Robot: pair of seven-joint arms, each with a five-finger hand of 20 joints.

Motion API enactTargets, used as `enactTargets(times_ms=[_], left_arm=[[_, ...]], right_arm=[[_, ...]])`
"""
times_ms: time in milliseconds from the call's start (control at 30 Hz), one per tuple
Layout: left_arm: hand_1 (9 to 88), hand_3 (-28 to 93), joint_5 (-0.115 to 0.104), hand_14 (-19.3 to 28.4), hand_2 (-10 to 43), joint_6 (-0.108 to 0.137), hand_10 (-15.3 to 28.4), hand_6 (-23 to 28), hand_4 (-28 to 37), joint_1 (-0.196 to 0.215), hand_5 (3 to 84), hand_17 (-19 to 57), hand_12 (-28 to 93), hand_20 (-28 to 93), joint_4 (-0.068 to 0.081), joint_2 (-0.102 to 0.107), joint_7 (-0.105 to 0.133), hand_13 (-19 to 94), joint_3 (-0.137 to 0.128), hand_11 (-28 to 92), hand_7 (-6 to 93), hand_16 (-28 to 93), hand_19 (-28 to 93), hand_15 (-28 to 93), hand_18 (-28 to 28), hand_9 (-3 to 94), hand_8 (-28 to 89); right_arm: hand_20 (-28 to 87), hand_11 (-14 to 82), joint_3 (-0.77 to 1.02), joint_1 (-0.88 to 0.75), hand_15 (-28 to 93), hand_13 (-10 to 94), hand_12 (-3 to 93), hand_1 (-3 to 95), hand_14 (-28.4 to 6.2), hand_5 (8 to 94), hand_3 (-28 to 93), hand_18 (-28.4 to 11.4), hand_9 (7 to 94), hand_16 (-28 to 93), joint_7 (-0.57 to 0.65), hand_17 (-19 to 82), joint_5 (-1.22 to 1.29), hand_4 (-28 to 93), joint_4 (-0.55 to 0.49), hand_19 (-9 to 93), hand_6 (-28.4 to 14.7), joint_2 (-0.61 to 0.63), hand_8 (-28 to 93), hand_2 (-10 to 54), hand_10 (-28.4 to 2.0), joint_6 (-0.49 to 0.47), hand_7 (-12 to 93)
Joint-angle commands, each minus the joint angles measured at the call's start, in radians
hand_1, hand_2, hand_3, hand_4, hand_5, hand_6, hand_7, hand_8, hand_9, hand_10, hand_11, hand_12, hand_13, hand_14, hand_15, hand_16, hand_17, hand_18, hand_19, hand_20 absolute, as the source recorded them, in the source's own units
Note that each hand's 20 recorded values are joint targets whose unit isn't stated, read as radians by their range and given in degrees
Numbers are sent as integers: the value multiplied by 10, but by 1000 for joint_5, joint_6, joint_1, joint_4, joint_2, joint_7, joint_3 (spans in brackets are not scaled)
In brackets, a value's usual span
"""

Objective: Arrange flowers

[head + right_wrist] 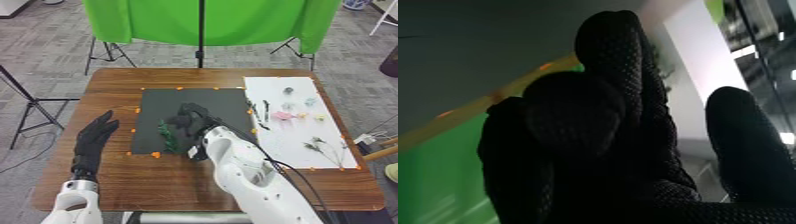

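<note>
The big white right arm (244, 167) leans over the brown table (151, 190), and the flower job looks just begun.
Right of the black mat (158, 102) is a white sheet (266, 90). The left hand (92, 140) is open and empty, beside the mat's left edge. The right hand (193, 111) is over the mat; it is nearly closed, but I can't tell what it holds. One green sprig (167, 136) lies near the mat's bottom left corner. Thin stems (336, 151), dark twigs (265, 112) and a pink flower (282, 115) on the sheet seem left to use.
</note>
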Motion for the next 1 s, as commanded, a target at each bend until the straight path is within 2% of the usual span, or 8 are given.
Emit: enactTargets(times_ms=[33, 200, 400, 533, 833, 933, 1000], left_arm=[[175, 659, 10, 139, 17, -23, 127, 35, -283, 6, 423, 86, 108, 216, 3, -15, -17, 348, 5, 167, 72, 11, 48, 102, 118, 450, -62], [171, 665, 10, 135, 16, -19, 123, 32, -283, 6, 421, 86, 109, 216, 4, -12, -16, 343, 3, 162, 75, 12, 47, 100, 118, 447, -62], [171, 665, 8, 131, 16, -15, 116, 25, -283, 9, 414, 85, 110, 216, 2, -13, -15, 337, 5, 157, 76, 10, 44, 98, 117, 438, -60], [168, 670, 8, 125, 15, -19, 111, 22, -283, -1, 409, 87, 107, 214, 7, -13, -18, 333, 9, 154, 77, 8, 39, 96, 116, 430, -59], [166, 675, 6, 117, 13, -21, 98, 16, -283, 5, 397, 88, 103, 215, 6, -17, -13, 322, 9, 150, 77, 4, 34, 91, 113, 412, -59], [171, 669, 5, 120, 13, -23, 107, 19, -283, 6, 400, 89, 104, 216, 6, -20, -13, 327, 6, 156, 78, 4, 30, 94, 113, 419, -57], [172, 665, 4, 124, 13, -23, 111, 20, -283, 11, 404, 88, 104, 218, 5, -22, -9, 331, 4, 159, 78, 4, 33, 96, 115, 423, -58]], right_arm=[[412, 390, 8, -47, 574, 937, 298, 85, -51, 787, 643, -78, 868, 284, 29, 731, 37, -21, 20, 932, -61, 32, -60, 242, -163, -97, 129], [421, 386, -25, -44, 581, 937, 298, 35, -54, 791, 623, -80, 876, 280, 16, 733, 53, -23, 11, 932, -54, 19, -61, 294, -168, -105, 125], [423, 383, -58, -34, 586, 937, 298, 33, -55, 792, 625, -81, 880, 273, 16, 735, 73, -14, 6, 932, -50, -3, -62, 300, -169, -124, 125], [424, 381, -72, -18, 587, 937, 301, 36, -55, 787, 632, -81, 878, 270, 12, 735, 65, -14, 25, 932, -48, -18, -62, 298, -170, -121, 124], [422, 382, -76, -2, 583, 937, 301, 45, -54, 767, 642, -81, 875, 272, 1, 731, 52, -26, 39, 932, -47, -38, -61, 287, -167, -108, 116], [421, 383, -44, -14, 582, 937, 301, 57, -55, 767, 648, -81, 875, 272, 16, 731, 100, -24, -10, 932, -47, -8, -59, 272, -167, -101, 119], [419, 384, -4, -30, 579, 937, 304, 97, -54, 772, 662, -79, 871, 275, 23, 730, 138, -18, -73, 932, -47, 32, -54, 220, -165, -86, 126]])
